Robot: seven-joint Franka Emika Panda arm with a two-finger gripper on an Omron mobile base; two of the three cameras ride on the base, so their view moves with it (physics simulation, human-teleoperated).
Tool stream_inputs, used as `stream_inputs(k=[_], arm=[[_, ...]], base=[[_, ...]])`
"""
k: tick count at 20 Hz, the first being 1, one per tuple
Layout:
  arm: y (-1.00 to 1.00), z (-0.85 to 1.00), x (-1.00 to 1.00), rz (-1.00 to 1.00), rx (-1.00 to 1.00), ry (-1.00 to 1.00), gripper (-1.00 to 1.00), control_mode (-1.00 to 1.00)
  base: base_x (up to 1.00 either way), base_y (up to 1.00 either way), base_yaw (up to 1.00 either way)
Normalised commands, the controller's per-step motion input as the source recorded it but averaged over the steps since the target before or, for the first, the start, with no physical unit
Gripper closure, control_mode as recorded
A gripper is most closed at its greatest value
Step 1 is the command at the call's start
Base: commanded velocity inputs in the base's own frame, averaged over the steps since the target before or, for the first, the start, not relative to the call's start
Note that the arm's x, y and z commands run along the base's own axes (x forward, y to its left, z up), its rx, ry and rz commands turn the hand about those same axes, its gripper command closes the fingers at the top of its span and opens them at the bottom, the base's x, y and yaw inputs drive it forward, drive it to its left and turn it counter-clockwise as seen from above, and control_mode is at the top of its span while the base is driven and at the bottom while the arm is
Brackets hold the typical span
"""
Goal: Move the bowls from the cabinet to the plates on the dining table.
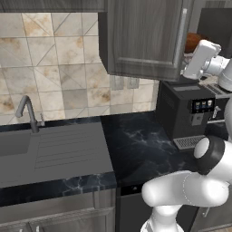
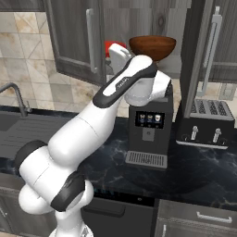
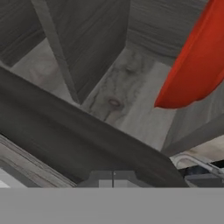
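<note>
Reaching into the open cabinet (image 2: 74,37), gripper (image 3: 113,177) pressed together (holding nothing) beside the red bowl (image 3: 197,61); next move calls for pushing the left cabinet door further open.

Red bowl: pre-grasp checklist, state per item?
1. Cabinet open, shelf reachable: ok, the doors stand open in the right base view.
2. Red bowl in sight of the hand: ok, it sits at the upper right of the hand view, on the shelf.
3. Gripper open for a grasp: not ok, the fingers are shut together.
4. Gripper free of load: ok, nothing is between the fingers.
5. Brown bowl clear of the approach: cannot tell, it sits beside the red one, with the gap hidden by the arm.
6. Coffee machine below the arm: ok, upright on the counter.
</note>
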Motion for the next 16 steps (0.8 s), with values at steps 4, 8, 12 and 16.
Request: stream_inputs(k=[4, 8, 12, 16], arm=[[0.53, 0.00, -0.23, 0.06, -0.06, -0.07, 1.00, -1.00], [0.84, 0.00, -0.33, 0.08, -0.15, -0.10, 1.00, -1.00], [0.89, 0.00, -0.38, 0.08, -0.15, -0.09, 1.00, -1.00], [0.89, 0.00, -0.42, 0.08, -0.14, -0.10, 1.00, -1.00]], base=[[0.00, 0.00, 0.00], [0.00, 0.00, 0.00], [0.00, 0.00, 0.00], [0.00, 0.00, 0.00]])
